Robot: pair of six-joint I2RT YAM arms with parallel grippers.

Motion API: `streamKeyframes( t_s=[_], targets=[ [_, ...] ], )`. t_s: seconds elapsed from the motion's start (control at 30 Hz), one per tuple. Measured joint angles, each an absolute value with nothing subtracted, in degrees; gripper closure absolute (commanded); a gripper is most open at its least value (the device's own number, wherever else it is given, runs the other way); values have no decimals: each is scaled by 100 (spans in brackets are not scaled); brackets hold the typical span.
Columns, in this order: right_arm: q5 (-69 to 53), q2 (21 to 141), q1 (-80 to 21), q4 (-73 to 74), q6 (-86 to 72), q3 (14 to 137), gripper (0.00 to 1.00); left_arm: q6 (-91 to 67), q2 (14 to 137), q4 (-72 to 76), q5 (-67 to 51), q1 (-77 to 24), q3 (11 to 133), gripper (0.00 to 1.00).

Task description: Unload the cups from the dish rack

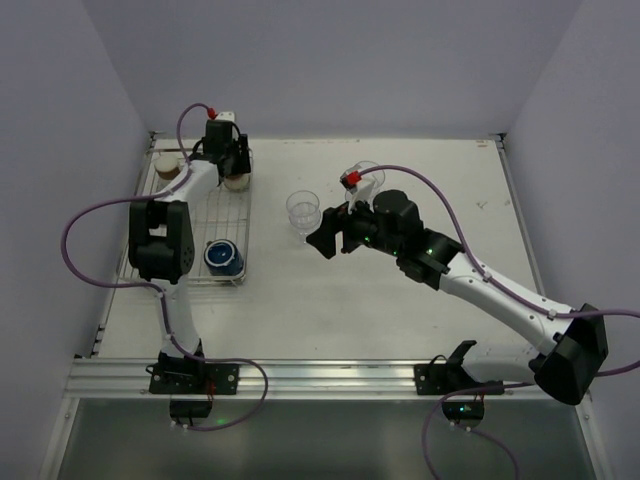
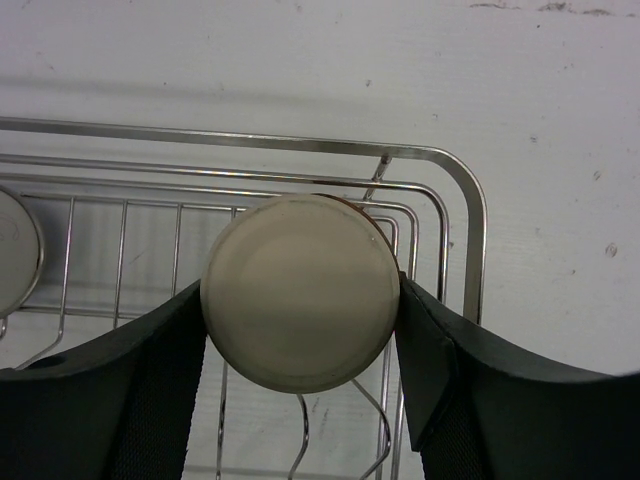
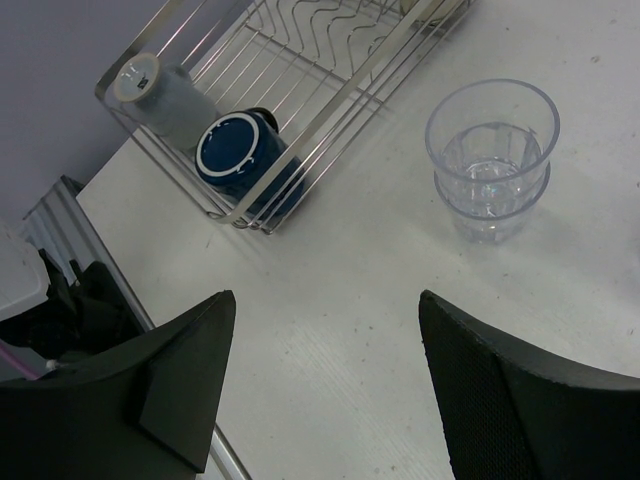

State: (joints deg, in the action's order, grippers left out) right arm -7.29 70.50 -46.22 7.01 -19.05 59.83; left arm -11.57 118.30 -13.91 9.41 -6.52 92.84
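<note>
Nearest the lens of the left wrist camera, the dark fingers [image 2: 150,390] of the left gripper [image 2: 300,310] are pressing on either side of a tan cup [image 2: 298,280]. They look clamped on it, each pad meeting its rim with no gap showing. The cup is standing upside down with its cream base facing the camera. Its long axis is therefore running straight up toward the wrist, and the cup is lying directly below and between the fingers. It is sitting in the far right corner of the dish rack [image 2: 470,240], and the rack's curved wire wall is passing just beside the right-hand finger. By my reading, the coming lift is asking for a straight vertical pull so that the finger and cup clear that wall.

A second tan cup [image 2: 12,250] is showing at the left edge, well apart from the held one. At the rack's near end a navy mug [image 3: 235,155] and a pale blue cup [image 3: 160,90] are lying side by side.

Out on the table [image 1: 400,330], the right gripper [image 3: 325,370] is hanging with its jaws spread wide and nothing between them. Stacked clear tumblers [image 3: 492,150] are standing upright just beyond it. This arm is sitting far from the rack corner, so the left one is the nearer by a clear margin.
</note>
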Motion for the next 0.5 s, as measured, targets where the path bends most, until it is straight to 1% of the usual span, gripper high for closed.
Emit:
streamKeyframes(
  t_s=[0.07, 0.13, 0.3, 0.33, 0.5],
  targets=[
    [-729, 7065, -4622, 698, -1905, 5983, 24, -1140, 11830, -1380, 965, -657, 9284, 53],
    [-733, 7096, -4622, 681, -1905, 5983, 24, -1133, 11826, -1372, 978, -657, 9279, 57],
    [-849, 7155, -4622, 644, -1940, 5983, 24, -1118, 11598, -1269, 1120, -655, 9050, 61],
    [-867, 7170, -4622, 609, -1953, 5983, 24, -1116, 11502, -1251, 1133, -655, 8969, 63],
    [-976, 7282, -4622, 416, -2062, 5981, 24, -1120, 10748, -1057, 1216, -652, 8643, 65]
  ],
)
